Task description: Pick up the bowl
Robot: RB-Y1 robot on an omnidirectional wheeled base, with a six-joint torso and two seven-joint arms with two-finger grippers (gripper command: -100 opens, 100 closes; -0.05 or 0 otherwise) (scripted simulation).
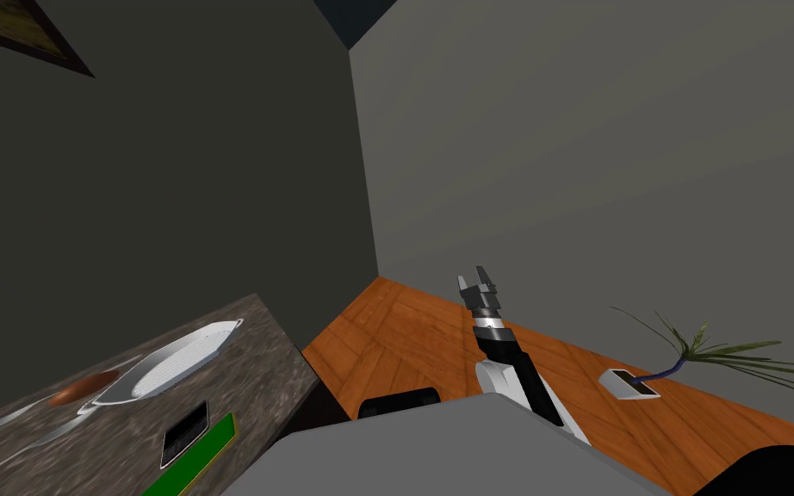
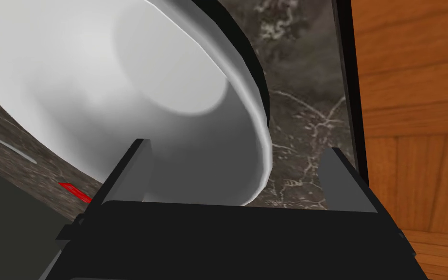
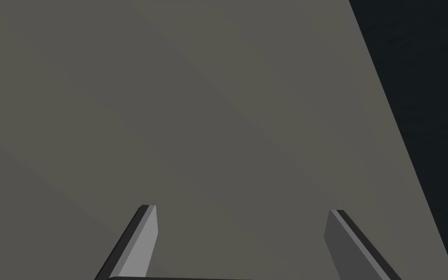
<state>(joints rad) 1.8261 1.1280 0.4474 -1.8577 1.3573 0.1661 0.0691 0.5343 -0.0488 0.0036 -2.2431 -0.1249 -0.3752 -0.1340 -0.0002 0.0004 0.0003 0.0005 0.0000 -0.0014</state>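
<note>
Right up against the lens, the left hand: a dark boxy body and two flat grey fingers standing wide apart, gripping nothing. And there's the bowl, plain white and smooth, with a round flat bottom and a thick rim, its far side cut off by the frame. It sits on the table, a dark marble-look top veined in white, close to the table's black edge, with a plank wooden floor beyond. One finger stands over the bowl's inside and the other over bare marble outside it, so the rim runs between them. Touching or not, I can't tell. Beside the bowl is a small red sliver, too cropped to name.

From the head, the table carries a white oval dish with a ribbed inside. Is it the same piece as the bowl? Can't say. Near it lie a brown oval, a black slab and a green strip. The right hand is out over the floor, pointing toward the grey wall, its fingers spread wide and empty.
</note>
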